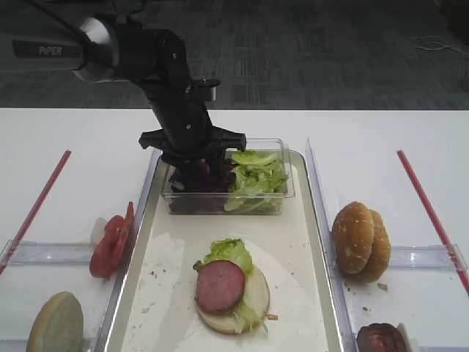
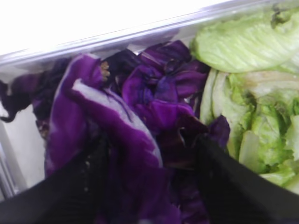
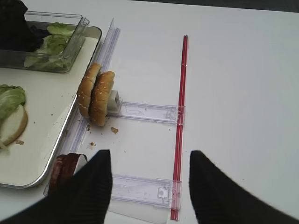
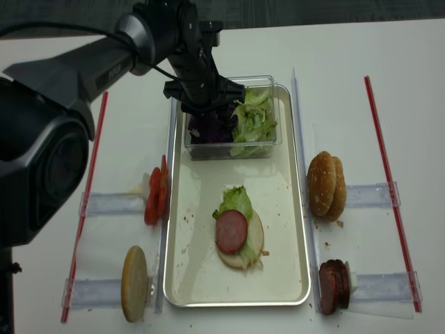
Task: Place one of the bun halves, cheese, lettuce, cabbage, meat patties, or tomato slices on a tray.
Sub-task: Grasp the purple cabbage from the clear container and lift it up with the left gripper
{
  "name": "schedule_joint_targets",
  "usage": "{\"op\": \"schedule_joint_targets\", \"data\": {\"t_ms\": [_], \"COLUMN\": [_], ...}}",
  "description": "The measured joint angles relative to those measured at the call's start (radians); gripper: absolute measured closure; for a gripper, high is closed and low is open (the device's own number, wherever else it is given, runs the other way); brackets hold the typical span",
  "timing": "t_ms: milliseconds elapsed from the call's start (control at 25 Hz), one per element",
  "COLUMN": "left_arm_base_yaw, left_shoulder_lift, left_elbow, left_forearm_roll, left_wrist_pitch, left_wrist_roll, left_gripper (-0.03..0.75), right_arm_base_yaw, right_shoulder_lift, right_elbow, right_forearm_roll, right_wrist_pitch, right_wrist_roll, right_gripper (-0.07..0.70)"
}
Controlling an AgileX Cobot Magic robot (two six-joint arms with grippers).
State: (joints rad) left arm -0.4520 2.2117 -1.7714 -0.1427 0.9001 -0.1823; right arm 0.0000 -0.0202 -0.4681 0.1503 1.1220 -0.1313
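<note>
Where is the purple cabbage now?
The cabbage lies in the clear tub's left half, beside the lettuce, at the tray's far end.

Clear tub [image 1: 286, 192] walls and lettuce [image 1: 253, 180] hem the left end effector [image 2: 149, 186]; the tray [image 1: 311, 293] front lies open beside the stacked bun half [image 1: 253, 301]

Clear plastic tub [image 1: 282, 192]: rectangular, transparent walls, sits at the far end inside the metal rim.
Red strips [image 1: 431, 211]: two thin straight lines, one at each side of the white table [image 1: 366, 132], angled outward.
Clear plastic holders [image 3: 145, 113]: flat transparent racks lying on both sides.
Crumbs [image 3: 114, 130]: few, near right holders.
</note>
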Motion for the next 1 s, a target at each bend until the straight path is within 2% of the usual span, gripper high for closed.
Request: {"op": "schedule_joint_targets", "data": {"t_ms": [360, 760, 1000], "left_arm_base_yaw": [0.000, 0.000, 0.000], "left_shoulder_lift": [0.017, 0.017, 0.018], "left_elbow": [-0.002, -0.005, -0.016], "left_forearm_roll": [-0.008, -0.020, -0.022], "left_wrist_pitch": [0.015, 0.030, 0.048], "left_wrist_roll": [0.001, 0.002, 0.003], "left_gripper": [0.401, 0.585, 0.631], "right_arm_base_yaw": [0.000, 0.000, 0.000], "right_shoulder_lift": [0.000, 0.000, 0.000], "right_elbow": [0.000, 0.000, 0.000], "right_forearm_roll": [0.000, 0.000, 0.000], "right_wrist_pitch": [0.000, 0.000, 0.000], "right_wrist_roll": [0.000, 0.000, 0.000], "right_gripper": [0.244, 0.244, 0.244]}}
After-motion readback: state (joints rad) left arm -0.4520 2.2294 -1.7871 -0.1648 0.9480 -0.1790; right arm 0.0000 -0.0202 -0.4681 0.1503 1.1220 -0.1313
